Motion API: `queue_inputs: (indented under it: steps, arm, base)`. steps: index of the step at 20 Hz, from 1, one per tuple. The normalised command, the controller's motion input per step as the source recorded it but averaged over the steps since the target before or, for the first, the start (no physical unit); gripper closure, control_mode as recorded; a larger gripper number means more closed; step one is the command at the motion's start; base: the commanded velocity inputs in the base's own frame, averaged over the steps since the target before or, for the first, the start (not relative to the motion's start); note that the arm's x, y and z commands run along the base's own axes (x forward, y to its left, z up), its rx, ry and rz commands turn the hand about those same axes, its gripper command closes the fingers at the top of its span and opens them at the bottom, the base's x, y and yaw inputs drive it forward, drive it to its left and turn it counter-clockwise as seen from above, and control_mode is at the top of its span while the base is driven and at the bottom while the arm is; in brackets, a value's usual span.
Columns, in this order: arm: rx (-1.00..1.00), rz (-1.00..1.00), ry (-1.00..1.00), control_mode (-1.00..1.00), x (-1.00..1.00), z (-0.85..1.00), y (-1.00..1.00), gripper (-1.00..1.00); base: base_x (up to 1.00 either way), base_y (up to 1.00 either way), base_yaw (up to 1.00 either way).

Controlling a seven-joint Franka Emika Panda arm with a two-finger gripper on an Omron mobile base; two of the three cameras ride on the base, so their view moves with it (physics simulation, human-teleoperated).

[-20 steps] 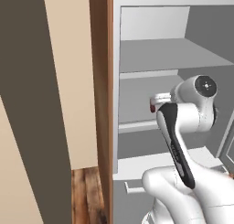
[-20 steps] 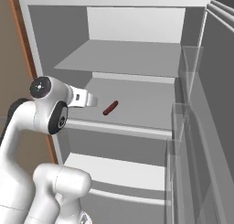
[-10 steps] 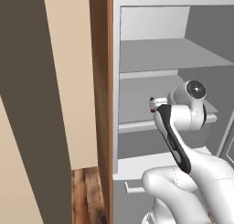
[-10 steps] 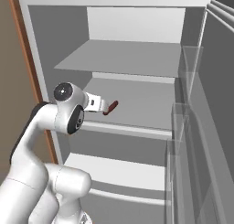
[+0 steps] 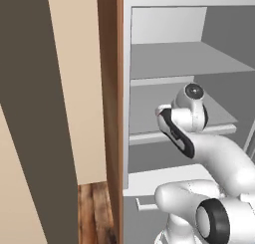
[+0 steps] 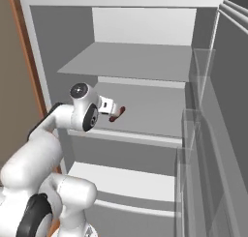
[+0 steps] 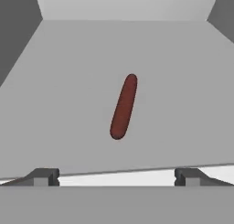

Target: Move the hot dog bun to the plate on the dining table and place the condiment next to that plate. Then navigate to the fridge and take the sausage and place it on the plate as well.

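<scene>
The fridge (image 6: 145,23) stands open in front of me, with pale grey shelves inside. On its middle shelf (image 7: 183,95) lies the sausage (image 7: 124,107), a thin dark red-brown cylinder pointing away from the hand, also seen as the sausage (image 6: 117,113) in the right base view. My gripper (image 7: 116,176) hovers at the shelf's front edge, just short of the sausage, open with nothing between its fingertips (image 7: 43,175). From the right base view the gripper (image 6: 112,110) sits right beside the sausage's near end. The hot dog bun, plate, dining table and condiment are out of view.
The fridge door (image 6: 213,134) with clear bins stands open on the right. A wooden cabinet panel (image 5: 110,113) borders the fridge on the left. One shelf (image 6: 140,62) lies above the hand and another shelf (image 6: 126,180) below it.
The arm has reached forward and the hand has moved right along the middle shelf, closing up to the sausage. The jaws have stayed open and the sausage has not moved.
</scene>
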Motion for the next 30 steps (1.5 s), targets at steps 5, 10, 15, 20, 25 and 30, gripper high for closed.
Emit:
queue_inputs:
  steps: [5, 10, 15, 20, 25, 30]
  arm:
    - [0.0, -0.02, 0.13, -1.0, 0.64, -0.36, -0.01, -1.0]
    - [0.0, 0.0, 0.01, -1.0, 0.49, -0.54, -0.1, -1.0]
    - [0.0, 0.0, 0.0, -1.0, 0.45, -0.42, -0.12, -1.0]
    - [0.0, 0.0, 0.0, -1.0, 0.36, -0.31, -0.16, -1.0]
    - [0.0, 0.0, 0.0, -1.0, 0.34, -0.28, -0.09, 1.0]
    - [0.0, 0.0, 0.0, -1.0, 0.14, -0.33, 0.0, 1.0]
  base:
    - [0.0, 0.0, 0.0]
    - [0.0, 0.0, 0.0]
    - [0.0, 0.0, 0.0]
    - [0.0, 0.0, 0.0]
    - [0.0, 0.0, 0.0]
    - [0.0, 0.0, 0.0]
